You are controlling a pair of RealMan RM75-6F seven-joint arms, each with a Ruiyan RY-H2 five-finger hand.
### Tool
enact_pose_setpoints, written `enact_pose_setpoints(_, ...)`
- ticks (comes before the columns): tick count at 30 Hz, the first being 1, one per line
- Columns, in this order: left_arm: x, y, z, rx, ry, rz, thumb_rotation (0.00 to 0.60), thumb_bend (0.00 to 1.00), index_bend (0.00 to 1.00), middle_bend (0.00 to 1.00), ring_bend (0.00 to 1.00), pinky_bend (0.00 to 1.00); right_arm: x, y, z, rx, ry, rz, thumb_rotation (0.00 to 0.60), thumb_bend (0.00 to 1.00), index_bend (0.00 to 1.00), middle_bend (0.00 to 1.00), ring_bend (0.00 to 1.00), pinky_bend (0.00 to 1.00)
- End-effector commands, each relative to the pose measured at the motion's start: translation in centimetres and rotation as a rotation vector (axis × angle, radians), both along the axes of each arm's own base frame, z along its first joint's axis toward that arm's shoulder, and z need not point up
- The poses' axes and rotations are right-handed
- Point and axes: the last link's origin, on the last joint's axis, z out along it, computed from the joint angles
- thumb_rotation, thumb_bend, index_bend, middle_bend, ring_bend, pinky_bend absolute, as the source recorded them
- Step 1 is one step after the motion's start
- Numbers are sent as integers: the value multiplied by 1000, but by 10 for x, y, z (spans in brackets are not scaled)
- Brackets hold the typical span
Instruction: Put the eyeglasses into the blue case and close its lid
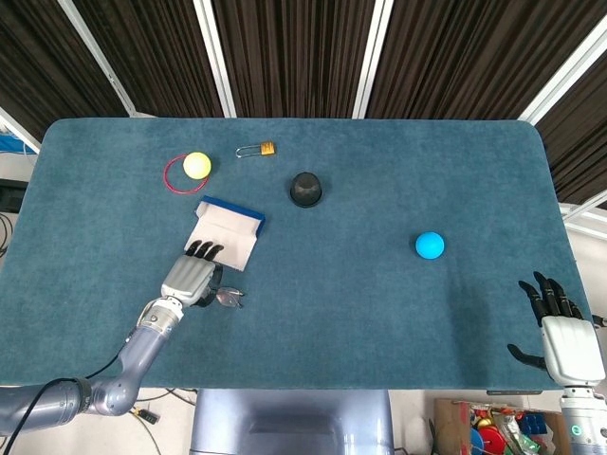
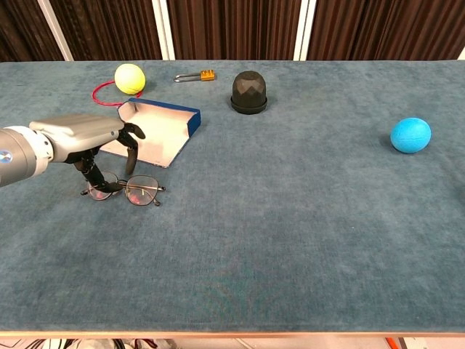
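One pair of wire-rimmed eyeglasses [image 2: 125, 189] lies flat on the counter [image 2: 290, 218], just beside the open blue case [image 2: 156, 131]. Left robot hand [image 2: 91, 138] hovers over the near lens, fingers curled down around the frame; contact cannot be confirmed. Right robot hand [image 1: 560, 327] rests spread, well apart. Light, thin, fragile and probably slippery, the eyeglasses likely suit a gentle pinch at bridge or rim.

Head view looks straight down; chest view faces forward, low.

I see a yellow tennis ball [image 2: 130, 78] inside a red ring [image 2: 102, 95] far left, a brass padlock [image 2: 196, 75], a black faceted dome [image 2: 249, 92], and a blue ball [image 2: 410, 135] at right.
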Motion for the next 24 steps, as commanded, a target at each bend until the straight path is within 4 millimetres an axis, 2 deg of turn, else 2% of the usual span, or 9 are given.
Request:
enact_pose_setpoints(1, 0, 0, -2, -4, 7, -2, 600, 314, 516, 96, 0, 0, 0, 0, 0, 0, 0, 0, 600, 117, 132, 0, 0, 228)
enact_pose_setpoints(24, 2, 0, -8, -19, 30, -13, 600, 381, 516, 94, 0, 0, -1, -1, 1, -10, 3, -3, 600, 117, 132, 0, 0, 228)
